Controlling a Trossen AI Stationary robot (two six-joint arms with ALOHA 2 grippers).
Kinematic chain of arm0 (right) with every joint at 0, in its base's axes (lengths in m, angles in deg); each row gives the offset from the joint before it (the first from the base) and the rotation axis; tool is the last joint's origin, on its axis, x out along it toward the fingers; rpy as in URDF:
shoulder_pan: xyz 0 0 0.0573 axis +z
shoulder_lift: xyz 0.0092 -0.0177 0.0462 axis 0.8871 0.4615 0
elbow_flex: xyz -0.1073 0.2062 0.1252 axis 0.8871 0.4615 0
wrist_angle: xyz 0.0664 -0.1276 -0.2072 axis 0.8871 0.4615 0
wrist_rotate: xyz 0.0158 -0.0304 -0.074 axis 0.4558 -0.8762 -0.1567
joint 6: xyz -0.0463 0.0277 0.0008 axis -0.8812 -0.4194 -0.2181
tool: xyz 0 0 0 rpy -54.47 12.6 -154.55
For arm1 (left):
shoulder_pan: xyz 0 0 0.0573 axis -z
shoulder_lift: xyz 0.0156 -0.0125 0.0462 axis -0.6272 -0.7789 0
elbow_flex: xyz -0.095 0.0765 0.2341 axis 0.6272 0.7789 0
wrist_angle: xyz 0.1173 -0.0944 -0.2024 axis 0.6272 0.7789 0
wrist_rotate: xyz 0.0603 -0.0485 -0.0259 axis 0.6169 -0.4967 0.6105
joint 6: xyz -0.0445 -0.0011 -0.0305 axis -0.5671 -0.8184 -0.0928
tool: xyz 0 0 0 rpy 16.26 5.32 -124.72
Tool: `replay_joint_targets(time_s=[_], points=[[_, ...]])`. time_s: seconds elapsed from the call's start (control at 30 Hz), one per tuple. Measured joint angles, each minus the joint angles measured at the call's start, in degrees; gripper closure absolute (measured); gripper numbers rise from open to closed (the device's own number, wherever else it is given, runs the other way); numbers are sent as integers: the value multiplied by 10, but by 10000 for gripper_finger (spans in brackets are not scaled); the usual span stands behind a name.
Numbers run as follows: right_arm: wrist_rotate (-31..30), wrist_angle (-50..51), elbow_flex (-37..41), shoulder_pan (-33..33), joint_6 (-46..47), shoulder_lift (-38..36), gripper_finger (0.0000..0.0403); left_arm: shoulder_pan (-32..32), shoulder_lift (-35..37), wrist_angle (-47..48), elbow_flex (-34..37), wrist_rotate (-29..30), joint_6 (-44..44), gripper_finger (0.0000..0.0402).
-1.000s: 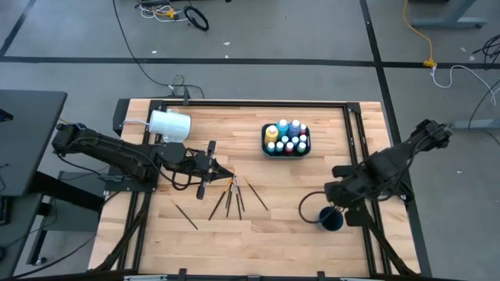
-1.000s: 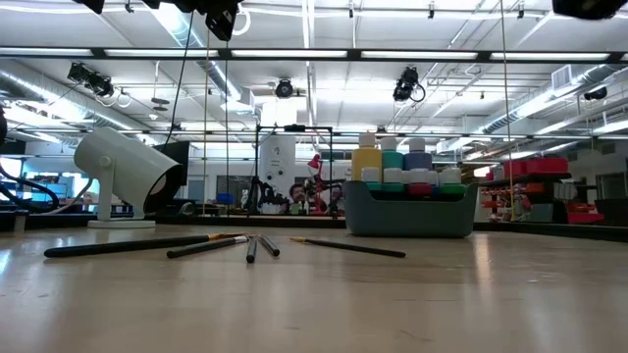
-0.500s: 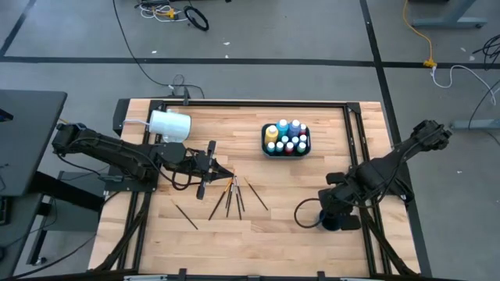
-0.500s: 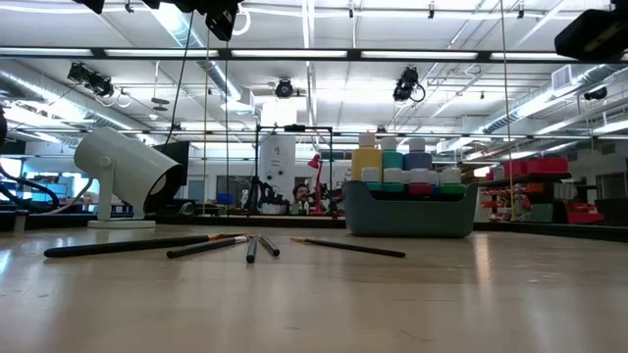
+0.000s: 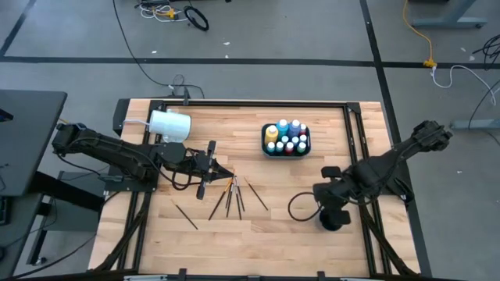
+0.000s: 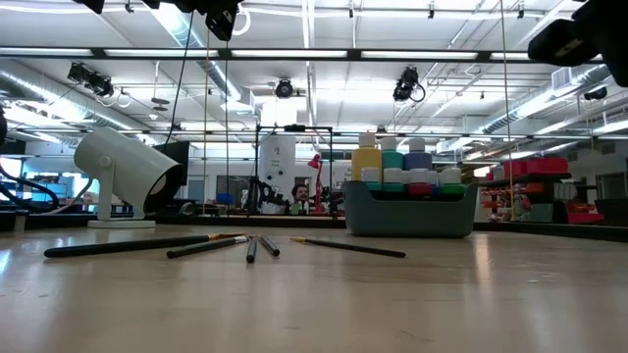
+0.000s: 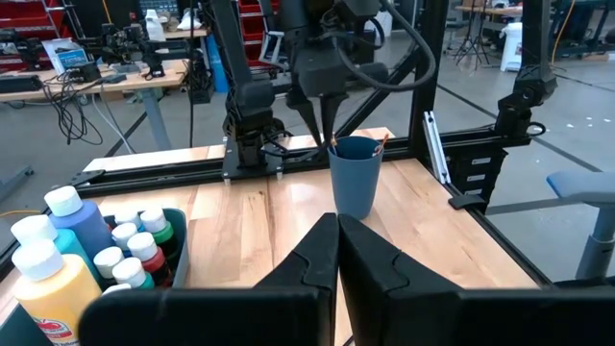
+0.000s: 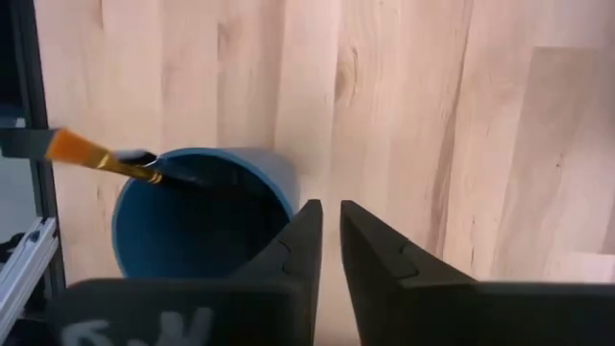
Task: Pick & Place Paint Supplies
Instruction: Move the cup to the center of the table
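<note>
A blue cup [image 8: 197,216] stands near the table's right front. Two brushes stick in it and lean on the rim, orange bristles up. My right gripper [image 8: 331,216] hangs over the cup's rim, pointing down, its fingers a narrow gap apart with nothing between them; the left wrist view shows it above the cup [image 7: 354,183]. Several dark-handled brushes [image 5: 230,195] lie flat mid-table. Paint bottles [image 5: 286,136] stand in a dark bin [image 6: 409,216]. My left gripper [image 7: 337,226] is shut and empty, level above the table, left of the brushes [image 5: 219,170].
A large white lamp stands at the far left of the table. One brush [image 5: 186,216] lies apart toward the near left. A black frame rail [image 5: 355,133] runs along the table's edges. Bare wood lies between the brushes and the blue cup [image 5: 332,221].
My right arm has sunk over the blue cup and shifted a little toward the table's left; in the low view its dark body has come down into the top right corner. The brushes, bin and left arm have stayed in place.
</note>
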Motion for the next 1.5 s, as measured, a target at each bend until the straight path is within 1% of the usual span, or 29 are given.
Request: replay_joint_targets(time_s=[0.17, 0.37, 0.53, 0.63, 0.8, 0.9, 1.03, 1.1, 1.13, 1.17, 1.23, 1.3, 1.4, 1.5], points=[[31, 0, 0, -3, 0, 12, 320, 0, 0, 0, 0, 0, 0, 386], [30, 1, 0, -3, -10, 35, 281, 0, 0, 0, 0, 0, 0, 386], [32, 12, 0, -3, -22, 60, 264, 0, 0, 0, 0, 0, 0, 386], [57, 11, 0, -3, -38, 74, 264, 0, 0, 0, 0, 0, 0, 386], [55, 11, -1, -3, -75, 94, 272, 0, 0, 0, 0, 0, 0, 386], [56, 10, -1, -3, -80, 103, 291, 0, 0, 0, 0, 0, 0, 386], [78, -1, -1, -4, -80, 112, 345, 0, 0, 0, 0, 0, 0, 386], [101, -13, -1, -4, -81, 113, 380, 0, 0, 0, 0, 0, 0, 386], [114, -18, -2, -4, -84, 113, 390, 0, 0, 0, 0, 0, 0, 386], [119, -19, -5, -4, -87, 113, 393, 0, 0, 0, 0, 0, 0, 386], [117, -16, -14, -3, -89, 113, 387, 0, 0, -2, 0, 0, 0, 386], [99, -17, -28, -7, -93, 113, 387, 0, 0, -6, 0, 0, 0, 386], [73, -16, -54, -21, -127, 112, 396, 0, 0, -10, 0, 0, 0, 386], [41, -17, -82, -45, -155, 113, 396, 0, 0, -10, 0, 0, 0, 386]])
